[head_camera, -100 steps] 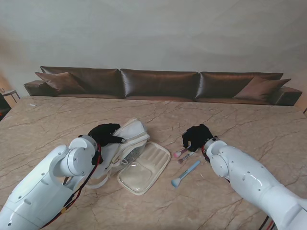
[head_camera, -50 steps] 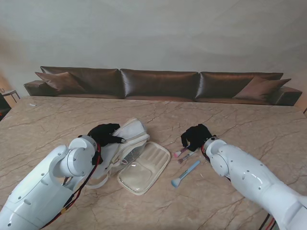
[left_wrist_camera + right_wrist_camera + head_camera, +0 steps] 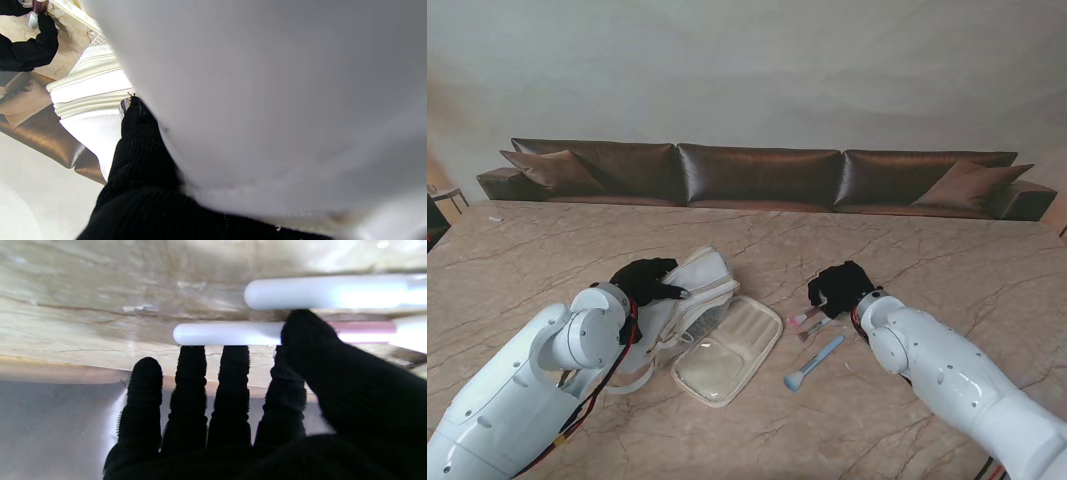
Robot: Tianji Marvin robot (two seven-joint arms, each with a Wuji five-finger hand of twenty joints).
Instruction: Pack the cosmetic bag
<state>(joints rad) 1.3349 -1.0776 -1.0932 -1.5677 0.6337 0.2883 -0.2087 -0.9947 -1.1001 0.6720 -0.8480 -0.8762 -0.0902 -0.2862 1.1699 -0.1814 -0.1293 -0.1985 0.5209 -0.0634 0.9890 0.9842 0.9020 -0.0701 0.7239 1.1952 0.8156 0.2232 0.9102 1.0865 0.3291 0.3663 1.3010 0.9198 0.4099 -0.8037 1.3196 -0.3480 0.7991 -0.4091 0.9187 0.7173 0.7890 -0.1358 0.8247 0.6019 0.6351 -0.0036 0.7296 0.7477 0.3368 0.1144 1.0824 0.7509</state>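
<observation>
Marble table (image 3: 947, 250), brown sofa (image 3: 757, 175) behind.

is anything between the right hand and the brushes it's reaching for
Nothing visible. In the wrist view the right hand has its fingertips right at the nearer white brush handle, bare marble around them. From the stand view the pink brushes lie just beside the hand; the blue brush is nearer to me, off the path.

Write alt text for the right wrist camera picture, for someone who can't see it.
The black-gloved right robot hand reaches its fingers to two white makeup brush handles lying side by side on the marble table; the thumb overlaps the nearer handle.
</observation>
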